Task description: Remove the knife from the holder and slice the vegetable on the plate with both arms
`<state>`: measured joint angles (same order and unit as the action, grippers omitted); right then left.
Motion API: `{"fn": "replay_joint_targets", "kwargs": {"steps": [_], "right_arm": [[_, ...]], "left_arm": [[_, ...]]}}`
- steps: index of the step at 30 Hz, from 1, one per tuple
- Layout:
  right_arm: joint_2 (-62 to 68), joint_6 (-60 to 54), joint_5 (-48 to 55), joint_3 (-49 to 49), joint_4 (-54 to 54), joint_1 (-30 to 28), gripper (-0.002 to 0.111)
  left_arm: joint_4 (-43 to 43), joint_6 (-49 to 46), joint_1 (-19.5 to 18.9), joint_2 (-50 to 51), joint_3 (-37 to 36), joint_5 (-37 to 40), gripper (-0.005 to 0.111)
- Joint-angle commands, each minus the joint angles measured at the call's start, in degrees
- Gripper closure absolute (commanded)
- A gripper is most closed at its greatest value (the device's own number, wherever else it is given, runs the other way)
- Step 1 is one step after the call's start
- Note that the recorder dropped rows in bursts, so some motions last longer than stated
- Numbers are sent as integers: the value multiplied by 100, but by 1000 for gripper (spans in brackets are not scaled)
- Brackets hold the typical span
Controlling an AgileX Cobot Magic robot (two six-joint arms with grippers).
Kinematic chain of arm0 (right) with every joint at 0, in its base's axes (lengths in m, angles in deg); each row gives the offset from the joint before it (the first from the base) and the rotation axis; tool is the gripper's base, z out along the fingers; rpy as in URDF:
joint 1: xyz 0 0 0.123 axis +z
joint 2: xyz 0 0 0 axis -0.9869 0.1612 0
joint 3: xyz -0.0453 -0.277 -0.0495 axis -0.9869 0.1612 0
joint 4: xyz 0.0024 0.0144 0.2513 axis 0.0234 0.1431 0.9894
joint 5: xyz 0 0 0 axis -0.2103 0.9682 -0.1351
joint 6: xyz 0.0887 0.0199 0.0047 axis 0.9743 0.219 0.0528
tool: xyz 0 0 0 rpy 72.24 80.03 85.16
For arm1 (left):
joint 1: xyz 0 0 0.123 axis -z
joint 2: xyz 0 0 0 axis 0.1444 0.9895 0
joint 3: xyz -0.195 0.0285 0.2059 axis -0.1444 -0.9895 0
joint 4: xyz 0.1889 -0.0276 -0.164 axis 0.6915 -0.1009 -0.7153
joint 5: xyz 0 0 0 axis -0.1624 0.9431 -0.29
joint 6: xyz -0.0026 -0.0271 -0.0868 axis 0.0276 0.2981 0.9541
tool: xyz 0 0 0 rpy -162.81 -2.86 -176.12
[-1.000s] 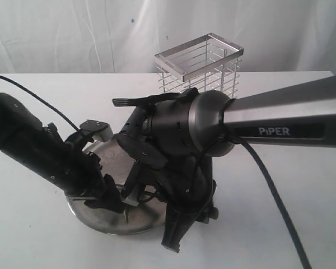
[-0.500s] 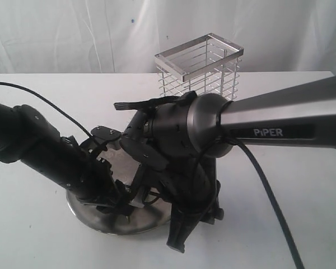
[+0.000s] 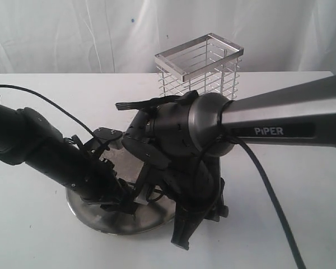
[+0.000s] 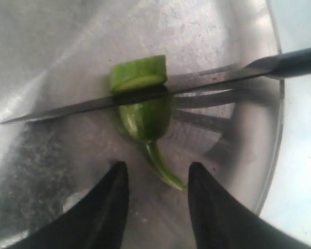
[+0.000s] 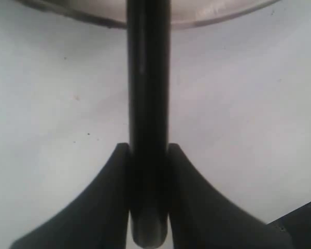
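Observation:
In the left wrist view the green chilli (image 4: 144,115) lies on the steel plate (image 4: 52,46), and the black knife (image 4: 223,78) rests its blade across it. A cut green chunk (image 4: 138,75) sits just beyond the blade. My left gripper (image 4: 158,174) is open, its fingertips on either side of the chilli's stem (image 4: 163,168) without clasping it. My right gripper (image 5: 149,150) is shut on the knife handle (image 5: 147,78), off the plate's rim (image 5: 207,15). In the exterior view both arms crowd over the plate (image 3: 95,216); the left gripper (image 3: 129,203) is low over it.
The chrome wire holder (image 3: 199,67) stands behind the plate, beyond the bulky PiPER arm (image 3: 280,120). That arm's cable (image 3: 269,190) trails over the white table (image 3: 302,185) on the right. A white curtain backs the scene.
My left arm has slid right and inward over the plate. The right arm with the knife has stayed almost still.

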<state>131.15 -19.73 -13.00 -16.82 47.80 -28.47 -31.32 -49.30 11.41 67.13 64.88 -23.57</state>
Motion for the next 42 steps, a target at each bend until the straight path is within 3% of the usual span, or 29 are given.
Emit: {"fn": "replay_joint_targets", "kwargs": {"steps": [1, 7, 18, 42], "right_arm": [[-115, -38, -93, -25, 200, 19, 108], [-115, -38, -195, -25, 226, 19, 108], [48, -152, -93, -25, 495, 19, 108], [-242, 74, -93, 441, 589, 19, 108]], "left_arm": [[272, 167, 39, -51, -51, -397, 61], [1279, 472, 39, -972, -51, -481, 61], [2335, 1287, 26, -1416, -62, -387, 52], [2374, 1495, 26, -1426, -62, -43, 52]]}}
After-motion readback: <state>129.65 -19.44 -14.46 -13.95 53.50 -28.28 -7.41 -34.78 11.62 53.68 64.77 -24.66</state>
